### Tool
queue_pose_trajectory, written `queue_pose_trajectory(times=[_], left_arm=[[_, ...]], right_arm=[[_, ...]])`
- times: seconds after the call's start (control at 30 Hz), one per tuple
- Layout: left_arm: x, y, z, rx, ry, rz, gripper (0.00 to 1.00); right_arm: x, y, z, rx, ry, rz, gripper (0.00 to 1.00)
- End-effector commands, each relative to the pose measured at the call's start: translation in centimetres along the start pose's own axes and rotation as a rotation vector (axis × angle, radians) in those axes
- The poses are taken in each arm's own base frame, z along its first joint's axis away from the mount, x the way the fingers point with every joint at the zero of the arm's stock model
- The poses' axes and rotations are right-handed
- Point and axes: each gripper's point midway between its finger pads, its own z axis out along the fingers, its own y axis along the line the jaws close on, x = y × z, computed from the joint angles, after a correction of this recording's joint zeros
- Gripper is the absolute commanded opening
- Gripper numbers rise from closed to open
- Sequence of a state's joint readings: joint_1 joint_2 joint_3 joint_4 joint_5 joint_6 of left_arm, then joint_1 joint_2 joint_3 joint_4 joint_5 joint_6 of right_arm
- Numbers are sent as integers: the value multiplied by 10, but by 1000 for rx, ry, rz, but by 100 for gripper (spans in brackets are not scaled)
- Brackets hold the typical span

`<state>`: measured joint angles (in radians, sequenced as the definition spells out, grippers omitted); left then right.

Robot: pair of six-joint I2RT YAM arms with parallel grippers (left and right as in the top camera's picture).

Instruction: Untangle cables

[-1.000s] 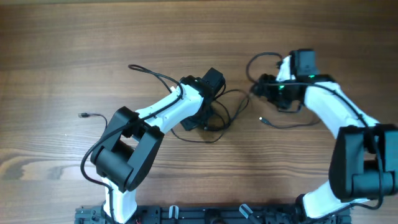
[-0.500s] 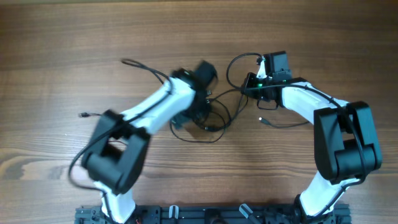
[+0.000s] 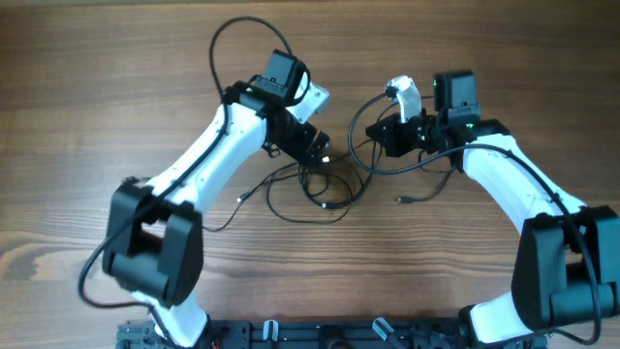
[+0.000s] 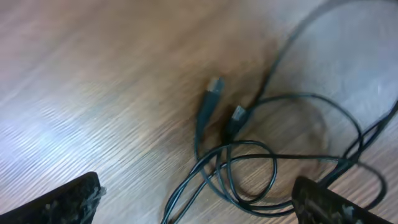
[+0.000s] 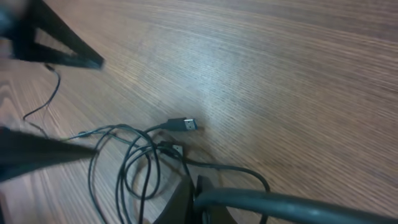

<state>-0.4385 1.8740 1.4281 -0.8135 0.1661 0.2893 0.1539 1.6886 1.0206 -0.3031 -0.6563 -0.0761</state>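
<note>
The cables [image 3: 325,189] are thin black wires lying in loose crossed loops on the wood between the two arms. My left gripper [image 3: 310,147] hovers over their upper edge. In the left wrist view it [image 4: 199,205] is wide open with the loops [image 4: 249,174] and two plug ends [image 4: 214,87] lying between and beyond its fingers [image 4: 68,202], none of them held. My right gripper [image 3: 381,136] stands at the tangle's right side. In the right wrist view it [image 5: 196,185] is shut, and a thin strand [image 5: 245,171] runs into its tips. Beyond them lies a plug end [image 5: 185,124].
Bare wooden table [image 3: 87,87] all round. One loose plug end [image 3: 401,200] lies right of the tangle, another [image 3: 240,199] left of it. The arms' thicker black leads arc above the left wrist [image 3: 237,34] and beside the right one [image 3: 356,126].
My left gripper has opened, let go and moved up and back from the tangle. My right gripper has shut and shifted left. The far-left plug end has stayed where it was.
</note>
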Motion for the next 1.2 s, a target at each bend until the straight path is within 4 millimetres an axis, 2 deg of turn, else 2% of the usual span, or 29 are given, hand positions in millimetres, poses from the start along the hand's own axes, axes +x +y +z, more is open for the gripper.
queue_pose_trajectory(times=[0.0,0.1,0.2,0.3,0.37,0.43,0.53,0.6,0.67,0.7,0.77,0.83,0.87,0.9,0.93,0.97,1.0,1.07,1.13,1.17], left_arm=[[10,-30,30,204,20,244,100],[15,-33,39,221,28,396,99],[11,-40,44,224,3,546,100],[-2,-53,55,215,-38,595,99],[-7,-65,71,220,-52,630,89],[-2,-74,85,238,-30,648,78],[10,-73,102,245,18,642,76],[17,-63,118,202,61,642,54],[20,-56,127,173,81,638,4],[22,-49,128,147,98,601,4],[20,-27,124,68,117,478,4],[18,12,112,-33,117,275,4],[20,36,104,-100,116,136,4],[26,68,93,-184,116,-32,4],[34,90,86,-228,119,-157,4],[56,118,77,-246,148,-343,4],[74,134,71,-254,180,-448,4],[102,152,61,-259,235,-569,4],[122,164,54,-261,266,-669,4],[133,169,50,-241,278,-742,4]], right_arm=[[-3,-16,-8,48,-17,29,4],[-5,-40,-22,87,-48,99,4],[-6,-58,-35,117,-73,161,4],[-2,-57,-34,116,-58,171,4],[2,-56,-34,114,-44,179,4],[5,-56,-34,113,-35,187,4],[6,-56,-34,112,-31,190,4],[10,-55,-34,111,-15,203,4],[15,-57,-42,162,19,222,4],[16,-63,-55,242,43,234,4],[11,-79,-98,471,24,312,4],[3,-96,-162,723,-79,415,4],[2,-103,-201,858,-156,479,4],[5,-107,-243,989,-244,546,4],[10,-108,-277,1082,-316,597,4],[18,-106,-325,1185,-434,663,4],[26,-105,-353,1224,-512,715,4],[39,-104,-386,1272,-607,794,4],[45,-102,-398,1242,-653,823,4],[43,-102,-399,1201,-667,820,4]])
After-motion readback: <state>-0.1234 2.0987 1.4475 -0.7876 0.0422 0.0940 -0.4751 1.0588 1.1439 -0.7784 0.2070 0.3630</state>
